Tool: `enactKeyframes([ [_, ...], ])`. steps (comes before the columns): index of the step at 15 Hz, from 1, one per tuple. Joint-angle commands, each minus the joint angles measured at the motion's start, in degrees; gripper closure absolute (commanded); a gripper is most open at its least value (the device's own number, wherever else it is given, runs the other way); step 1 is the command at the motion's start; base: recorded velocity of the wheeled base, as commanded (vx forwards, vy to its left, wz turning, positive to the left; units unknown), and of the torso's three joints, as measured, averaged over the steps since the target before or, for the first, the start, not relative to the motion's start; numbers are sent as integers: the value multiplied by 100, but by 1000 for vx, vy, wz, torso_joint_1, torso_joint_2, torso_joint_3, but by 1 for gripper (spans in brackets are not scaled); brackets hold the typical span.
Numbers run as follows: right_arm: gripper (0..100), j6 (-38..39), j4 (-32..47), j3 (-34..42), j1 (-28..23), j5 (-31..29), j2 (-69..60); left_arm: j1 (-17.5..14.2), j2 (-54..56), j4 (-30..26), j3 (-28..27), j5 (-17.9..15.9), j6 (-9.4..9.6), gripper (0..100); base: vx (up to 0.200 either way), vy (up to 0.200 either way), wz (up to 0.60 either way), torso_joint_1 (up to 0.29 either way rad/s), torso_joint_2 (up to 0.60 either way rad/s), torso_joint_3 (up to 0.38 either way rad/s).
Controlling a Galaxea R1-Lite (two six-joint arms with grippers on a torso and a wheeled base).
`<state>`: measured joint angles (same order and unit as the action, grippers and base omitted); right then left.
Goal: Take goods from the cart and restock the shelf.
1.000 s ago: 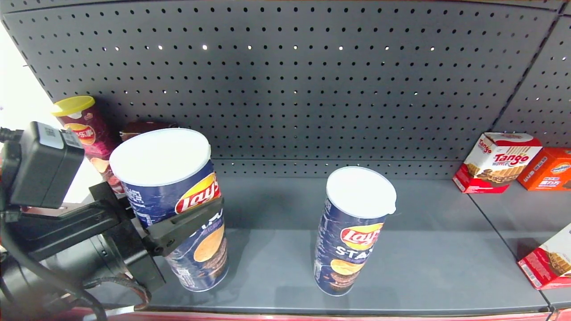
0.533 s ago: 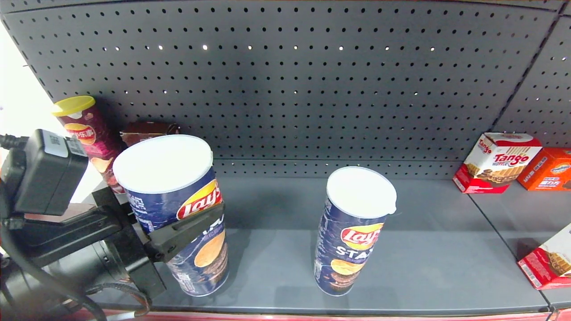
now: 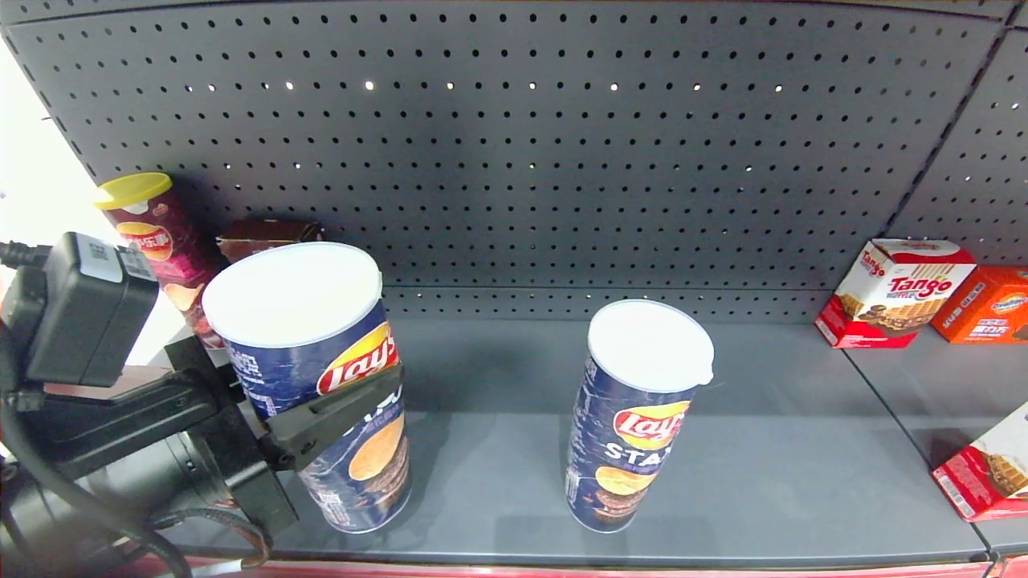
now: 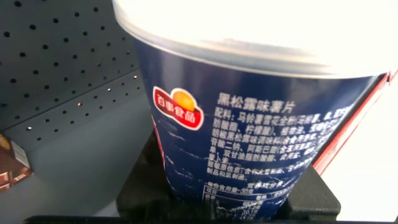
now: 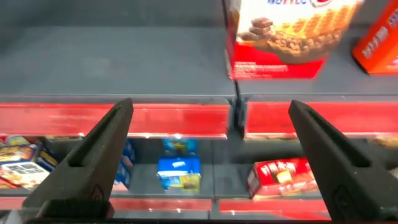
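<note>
My left gripper is shut on a dark blue chip can with a white lid, standing on the grey shelf near its front left; whether the can's base touches the shelf is hard to tell. The left wrist view has the same held can close up between the fingers. A second blue chip can stands upright to its right, apart from it. My right gripper is open, with nothing between its fingers, facing the red-edged shelf fronts.
A maroon can with a yellow lid and a brown box stand at the back left. Red wafer boxes and an orange box sit at the right. A wafer box is on the shelf before the right gripper.
The left gripper has lowered the held can slightly toward the shelf, then held still. The other can has not moved.
</note>
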<state>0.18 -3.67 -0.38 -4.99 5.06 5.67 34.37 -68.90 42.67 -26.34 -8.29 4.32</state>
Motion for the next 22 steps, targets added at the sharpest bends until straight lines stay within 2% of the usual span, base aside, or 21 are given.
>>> enactKeyframes([
  [1, 0, -71, 7, 38, -2, 30, 22, 9, -9, 5, -11, -6, -10, 100, 0, 0, 0, 0, 0, 0],
  [7, 0, -159, 15, 38, -11, 30, 31, 0, -247, 22, -152, 20, -1, 100, 0, 0, 0, 0, 0, 0],
  [10, 0, -185, 15, 38, -2, 30, 31, -62, -721, -22, -714, -15, -10, 100, 0, 0, 0, 0, 0, 0],
  [12, 0, -185, 15, 38, -2, 30, 31, -237, -1134, -22, -969, -76, 8, 100, 0, 0, 0, 0, 0, 0],
  [14, 0, -185, 15, 38, -2, 30, 22, -316, -1530, -22, -1338, -331, -1, 100, 0, 0, 0, 0, 0, 0],
  [16, 0, -203, 15, 38, -2, 39, 31, -352, -1864, -39, -1699, -402, -1, 100, 0, 0, 0, 0, 0, 0],
  [20, 0, -212, 15, 38, -2, 39, 31, -396, -2962, -39, -2894, -489, -1, 100, 0, 0, 0, 0, 0, 0],
  [21, 0, -212, 15, 38, -2, 39, 31, -396, -3156, -39, -3122, -551, -1, 100, 0, 0, 0, 0, 0, 0],
  [22, 0, -212, 15, 38, -2, 39, 31, -404, -3314, -30, -3281, -823, -1, 100, 0, 0, 0, 0, 0, 0],
])
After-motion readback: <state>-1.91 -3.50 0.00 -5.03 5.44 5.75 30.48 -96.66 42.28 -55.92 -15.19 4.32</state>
